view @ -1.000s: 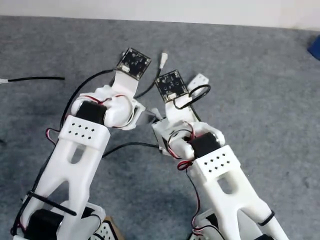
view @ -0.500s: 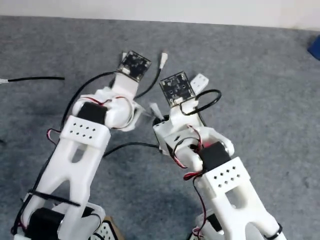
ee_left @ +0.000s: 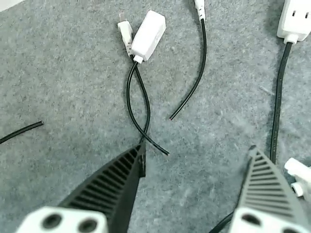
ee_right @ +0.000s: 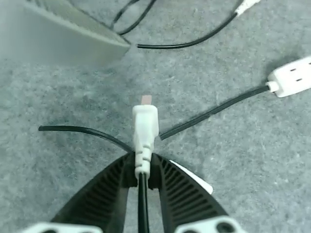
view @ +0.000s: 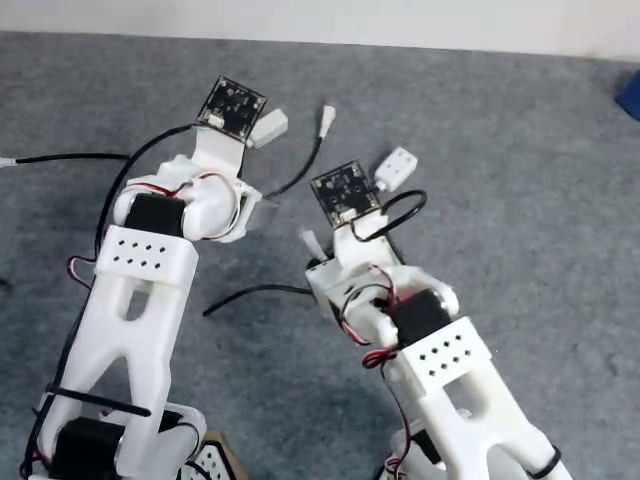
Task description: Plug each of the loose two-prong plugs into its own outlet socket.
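Note:
My right gripper [ee_right: 143, 160] is shut on a white two-prong plug [ee_right: 145, 125] by its cord end, prongs pointing away over the grey carpet. A white outlet socket [ee_right: 290, 78] on a black cable lies off to one side of it. My left gripper [ee_left: 197, 148] hangs open above crossed black cables, with nothing between its fingers. Beyond it lies a second white socket [ee_left: 148, 35] with a loose plug [ee_left: 124, 30] right beside it. Another loose plug [view: 326, 120] lies between the two sockets [view: 268, 127] [view: 397, 168] in the high view.
Black cables [ee_left: 138, 109] loop across the carpet between the arms. A cable end [view: 70, 158] runs in from the left edge. A blue object [view: 630, 95] sits at the far right edge. Open carpet lies to the right of the arms.
The left arm has swung left and farther out, uncovering the socket near it. The right arm has drawn back slightly with the plug still in its gripper.

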Controlling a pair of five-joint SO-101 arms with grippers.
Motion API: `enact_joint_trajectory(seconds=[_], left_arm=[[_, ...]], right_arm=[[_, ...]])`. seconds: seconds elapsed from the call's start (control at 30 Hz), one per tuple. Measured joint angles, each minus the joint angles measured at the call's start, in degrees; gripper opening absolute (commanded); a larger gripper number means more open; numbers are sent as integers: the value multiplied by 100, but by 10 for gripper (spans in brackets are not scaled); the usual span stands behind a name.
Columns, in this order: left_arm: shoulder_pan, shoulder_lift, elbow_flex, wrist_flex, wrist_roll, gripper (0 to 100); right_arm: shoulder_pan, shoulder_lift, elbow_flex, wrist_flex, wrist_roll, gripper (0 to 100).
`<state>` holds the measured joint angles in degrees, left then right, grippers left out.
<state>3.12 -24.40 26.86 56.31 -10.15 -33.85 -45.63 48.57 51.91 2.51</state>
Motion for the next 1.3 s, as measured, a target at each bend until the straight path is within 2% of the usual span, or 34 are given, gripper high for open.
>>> enact_joint_trajectory(seconds=[0.17,0.57,0.97,1.3], left_arm=[[18,0,0,0,0,322],[870,-9,791,-44,79,322],[967,-9,949,-149,79,322],[-18,0,949,-721,62,322]], right_arm=[[-255,0,0,0,-70,7],[-343,0,-334,211,-79,7],[-220,0,-659,360,-79,7],[484,0,-686,835,-35,7]])
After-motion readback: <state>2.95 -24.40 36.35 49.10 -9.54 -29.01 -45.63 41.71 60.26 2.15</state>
